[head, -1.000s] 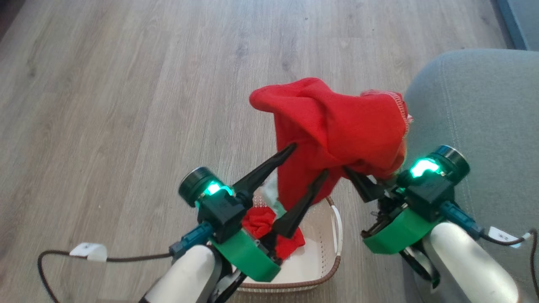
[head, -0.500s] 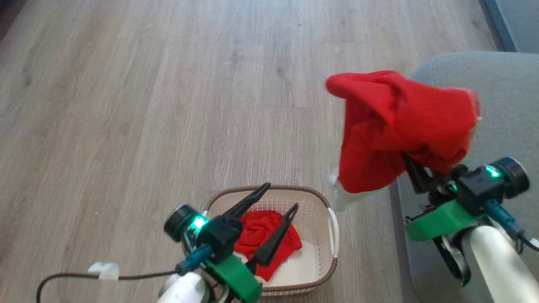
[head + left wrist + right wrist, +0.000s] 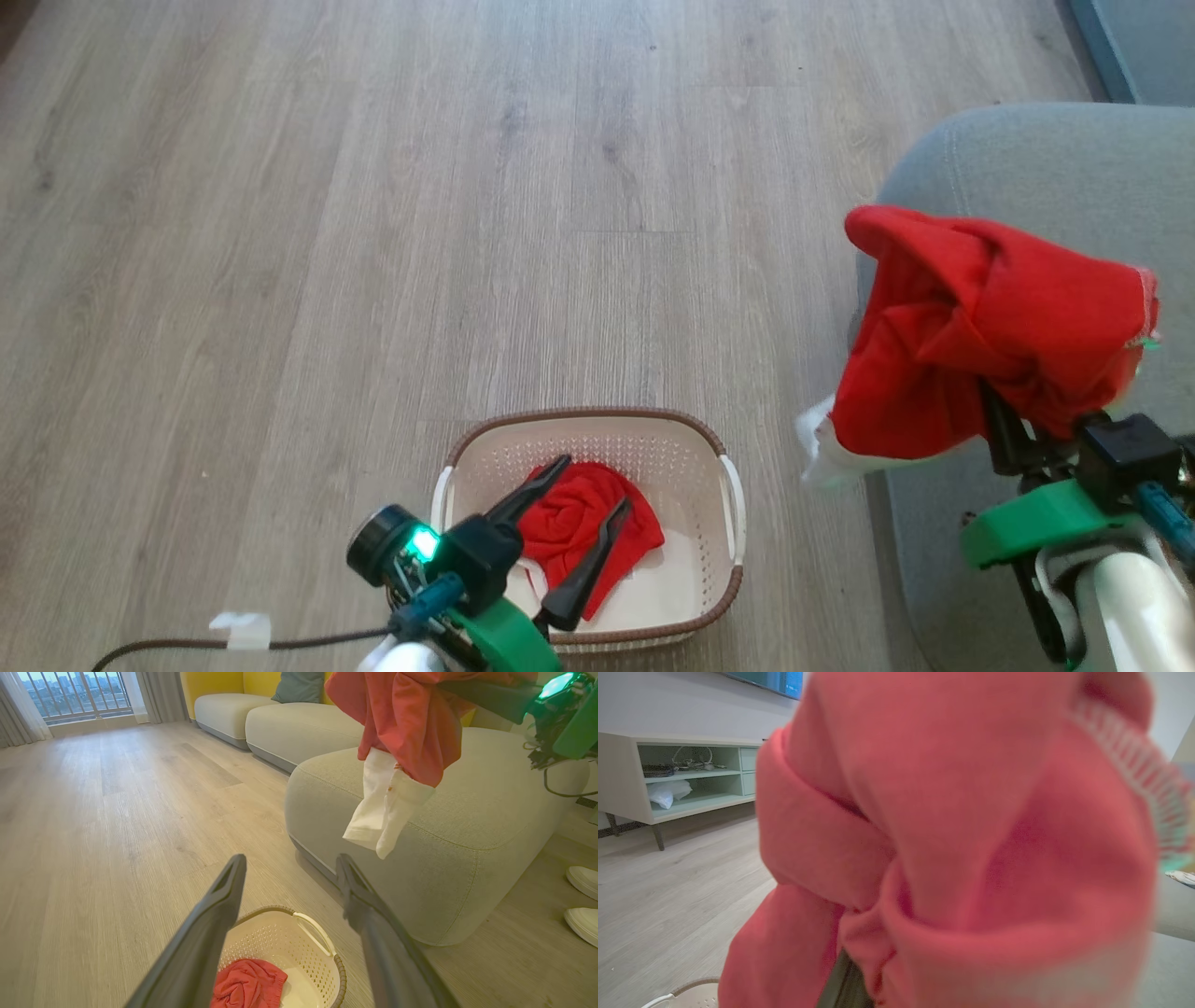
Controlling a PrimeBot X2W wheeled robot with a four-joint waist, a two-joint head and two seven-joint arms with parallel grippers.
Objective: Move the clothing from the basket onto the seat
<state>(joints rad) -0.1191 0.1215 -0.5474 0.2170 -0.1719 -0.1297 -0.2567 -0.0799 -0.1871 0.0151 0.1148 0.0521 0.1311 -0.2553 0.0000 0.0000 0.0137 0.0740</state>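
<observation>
Two red garments look soft and light. Left fingers (image 3: 586,571) gape empty above the basket (image 3: 597,412), where the small garment (image 3: 579,523) lies bunched; any raised fold should do. Right of the basket, right fingers (image 3: 1001,427) pinch the large garment (image 3: 971,327) over the seat (image 3: 1027,168).

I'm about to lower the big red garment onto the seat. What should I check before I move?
1. Right tool shut on the larger garment: ok.
2. Larger garment lifted free of the basket: ok.
3. Garment wholly above the seat: not ok. Its white cuffs hang past the seat's edge, over the floor.
4. Drop spot under the garment: ok, the seat looks clear there.
5. Left tool open above the smaller garment in the basket, gripping nothing: ok.
</observation>
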